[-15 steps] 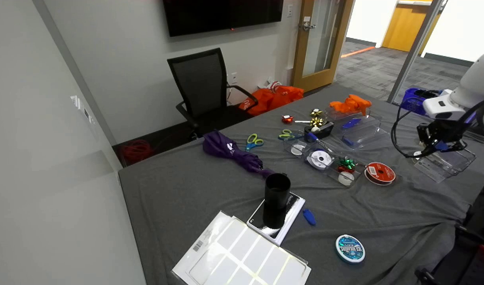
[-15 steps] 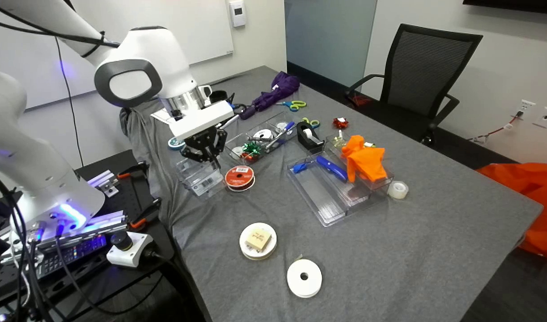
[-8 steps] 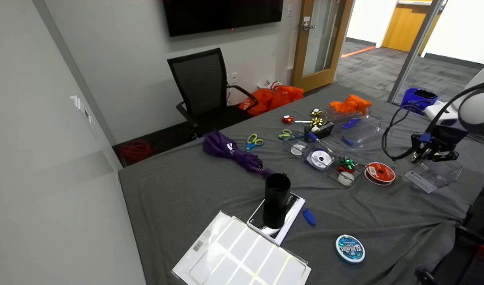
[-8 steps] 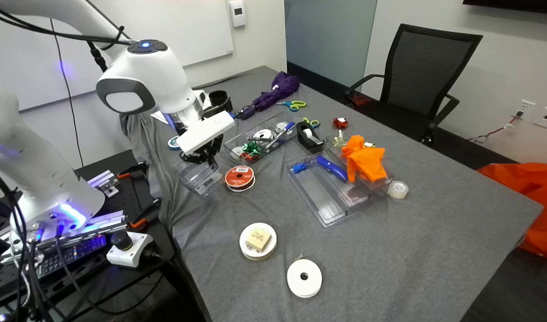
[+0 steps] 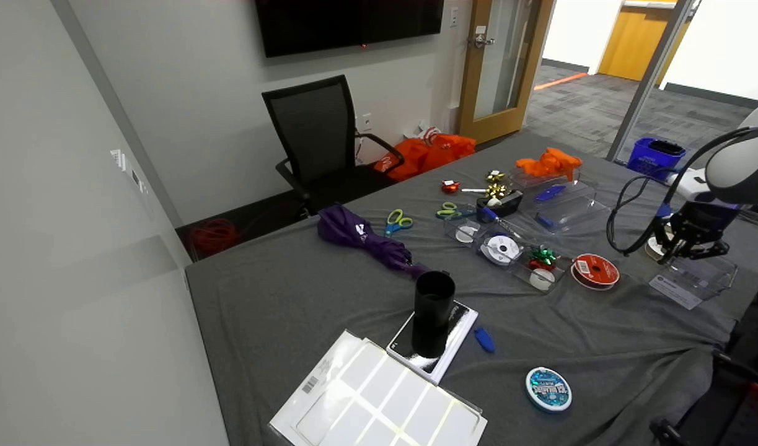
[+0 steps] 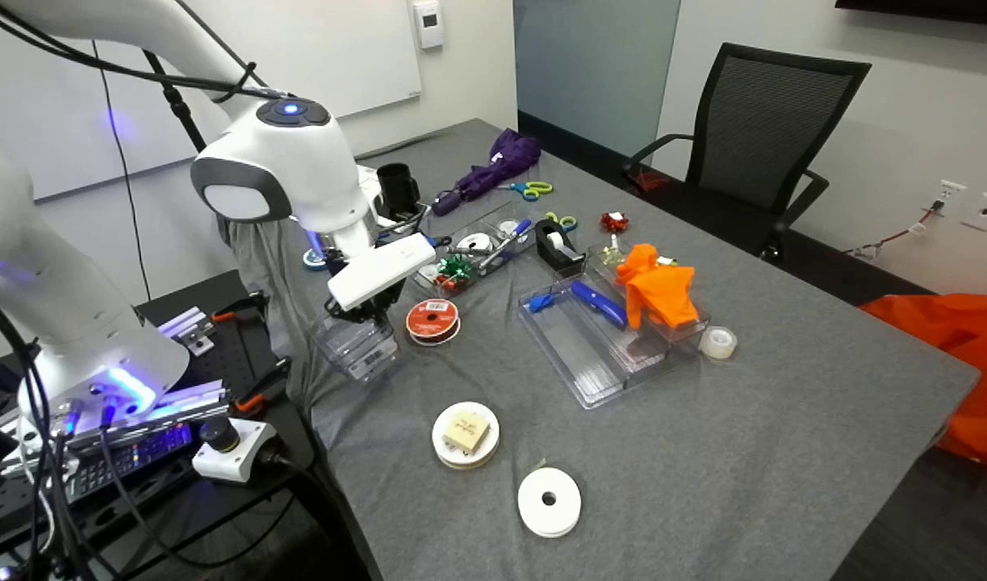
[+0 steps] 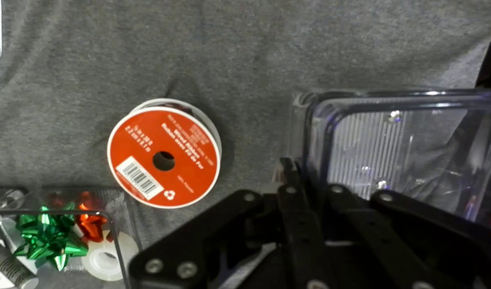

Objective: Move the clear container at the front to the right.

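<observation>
Legibly "Wired Ribbon" — red spool (image 7: 164, 138) near clear container (image 7: 390, 148).

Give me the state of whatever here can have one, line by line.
Clear container, gripped by one wall
Pincer, shut on that wall
Red ribbon spool, lying flat
Black cylinder, upright, open-topped
Purple umbrella, folded
Tape dispenser, loaded
Wall screen, dark
Chair, unoccupied
Robot base light, lit
</observation>
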`<state>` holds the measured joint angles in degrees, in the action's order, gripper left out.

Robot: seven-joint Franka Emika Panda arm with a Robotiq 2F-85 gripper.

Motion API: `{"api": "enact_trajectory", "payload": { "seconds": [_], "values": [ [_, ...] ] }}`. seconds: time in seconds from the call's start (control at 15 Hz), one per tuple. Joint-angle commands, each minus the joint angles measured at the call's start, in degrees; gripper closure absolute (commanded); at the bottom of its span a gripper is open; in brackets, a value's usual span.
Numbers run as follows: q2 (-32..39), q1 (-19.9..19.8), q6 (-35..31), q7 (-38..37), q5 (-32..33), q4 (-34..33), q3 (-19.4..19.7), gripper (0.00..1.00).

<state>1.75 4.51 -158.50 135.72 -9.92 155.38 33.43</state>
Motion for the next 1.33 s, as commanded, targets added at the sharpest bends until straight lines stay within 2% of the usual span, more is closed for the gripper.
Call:
{"api": "enact_trajectory", "payload": {
  "seconds": [0.0,0.13,0.2,0.53,0.6,0.73,1.07,1.27],
  "values": [
    [5.58,-0.12,1.07,-2.38,2.20,-4.23,0.59,0.98],
    [8.06,0.21,1.17,-4.30,2.92,-6.17,0.74,0.98],
    [8.28,-7.38,1.22,-7.77,6.71,-6.89,-6.33,0.98],
    [12.23,-12.59,1.12,-19.60,18.64,-10.62,-10.91,0.98],
    [12.52,-13.77,0.47,-20.34,19.68,-10.83,-12.01,0.68],
    [12.95,-15.34,0.56,-21.94,22.28,-11.45,-13.16,0.63],
    [11.69,-19.04,0.45,-20.91,24.09,-11.60,-15.35,0.26],
    [8.35,-21.21,0.52,-18.44,23.65,-9.54,-16.19,0.06]
  ]
}}
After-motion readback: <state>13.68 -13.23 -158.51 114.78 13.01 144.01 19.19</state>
